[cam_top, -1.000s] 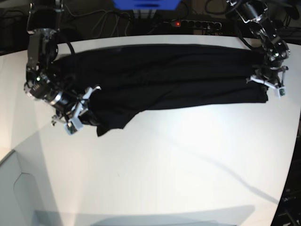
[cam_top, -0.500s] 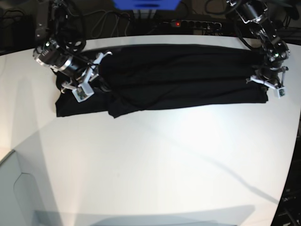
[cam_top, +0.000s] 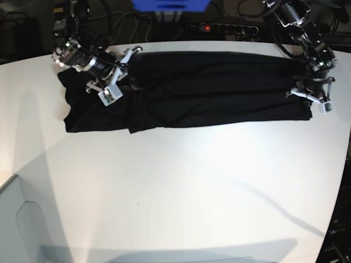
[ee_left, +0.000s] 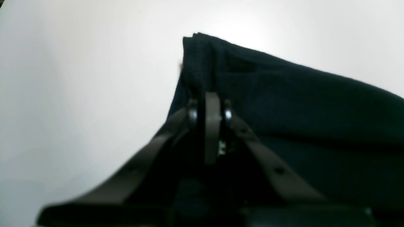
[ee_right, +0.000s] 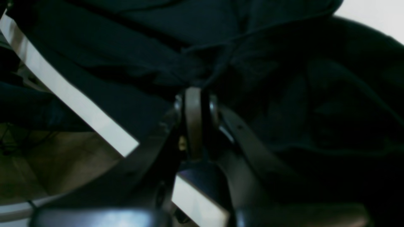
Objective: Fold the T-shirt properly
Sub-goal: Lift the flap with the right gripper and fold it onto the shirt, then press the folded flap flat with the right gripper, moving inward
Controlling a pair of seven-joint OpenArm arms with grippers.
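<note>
The black T-shirt [cam_top: 219,87] lies as a long, wrinkled band across the far side of the white table [cam_top: 192,186]. My right gripper [cam_top: 130,74] is at the band's left part, near the far edge, shut on a bunched fold of the cloth. In the right wrist view the gripper [ee_right: 195,97] pinches dark folds of the T-shirt [ee_right: 300,94]. My left gripper [cam_top: 299,93] is shut on the band's right end. In the left wrist view the gripper [ee_left: 210,107] clamps the T-shirt [ee_left: 300,104] at its corner. Only plain black cloth shows.
A power strip [cam_top: 225,26] with a red light and cables lie behind the table's far edge, beside a blue object [cam_top: 170,4]. A pale grey surface [cam_top: 22,224] sits at the lower left corner. The table's right edge curves off near my left arm.
My right gripper has carried the T-shirt's left part from the near side up toward the far edge, laying it over the band. The left gripper has stayed put.
</note>
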